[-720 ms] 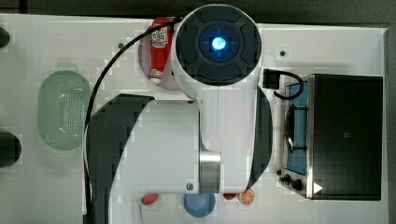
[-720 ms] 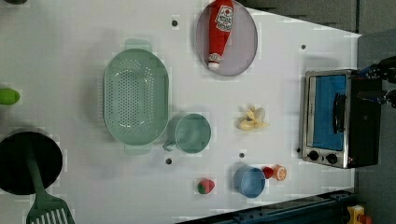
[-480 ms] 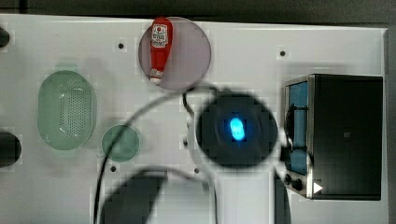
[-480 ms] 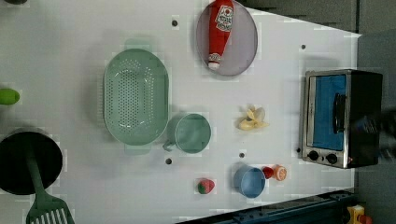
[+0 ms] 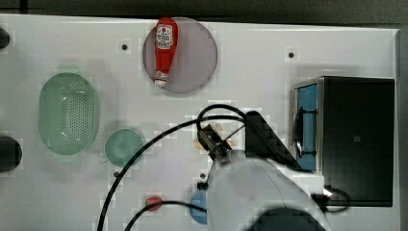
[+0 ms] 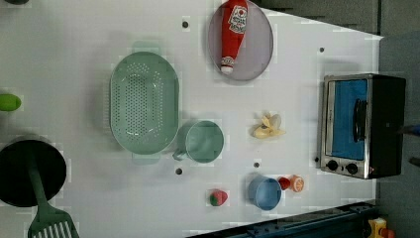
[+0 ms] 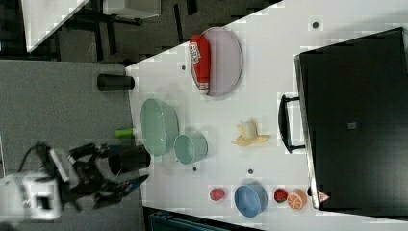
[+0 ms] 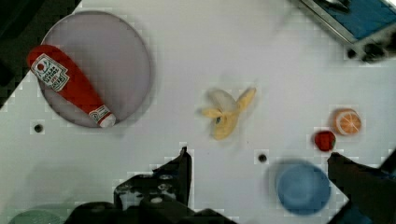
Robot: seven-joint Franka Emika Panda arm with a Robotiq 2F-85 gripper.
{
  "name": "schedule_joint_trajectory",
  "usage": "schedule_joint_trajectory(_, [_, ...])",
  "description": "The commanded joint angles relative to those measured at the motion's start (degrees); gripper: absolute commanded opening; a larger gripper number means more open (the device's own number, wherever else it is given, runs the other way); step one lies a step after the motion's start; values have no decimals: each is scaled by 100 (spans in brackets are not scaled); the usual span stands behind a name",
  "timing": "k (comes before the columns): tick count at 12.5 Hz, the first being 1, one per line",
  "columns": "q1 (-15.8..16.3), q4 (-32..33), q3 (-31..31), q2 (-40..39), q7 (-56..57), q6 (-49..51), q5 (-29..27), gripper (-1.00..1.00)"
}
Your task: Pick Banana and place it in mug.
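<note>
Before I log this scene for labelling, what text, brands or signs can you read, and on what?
Ketchup bottle: white label with a red emblem and lines of print, too blurred to read.
Toaster oven: small mark on its dark top and a red-and-white triangular sticker at one corner, both unreadable.
No other text is legible.

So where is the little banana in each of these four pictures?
Top view: the banana peeks out beside the robot arm, left of the toaster oven.
Left view: banana in the open, between the mug and the oven.
Right view: banana just left of the oven's handle.
Wrist view: banana near the middle.
Shared landmark: the ketchup bottle on its plate.
</note>
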State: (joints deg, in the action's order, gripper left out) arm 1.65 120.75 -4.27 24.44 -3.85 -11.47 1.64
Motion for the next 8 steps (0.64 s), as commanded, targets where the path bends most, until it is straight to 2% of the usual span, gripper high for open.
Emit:
schedule_joint_trajectory(1, [6, 893, 18, -892, 838, -928, 15, 100])
schedule_joint_trajectory(4, [6, 1439, 21, -1532, 1488, -2155, 15, 100])
schedule_joint_trajectory(8, [6, 1855, 19, -2608, 2207, -3683, 15, 100])
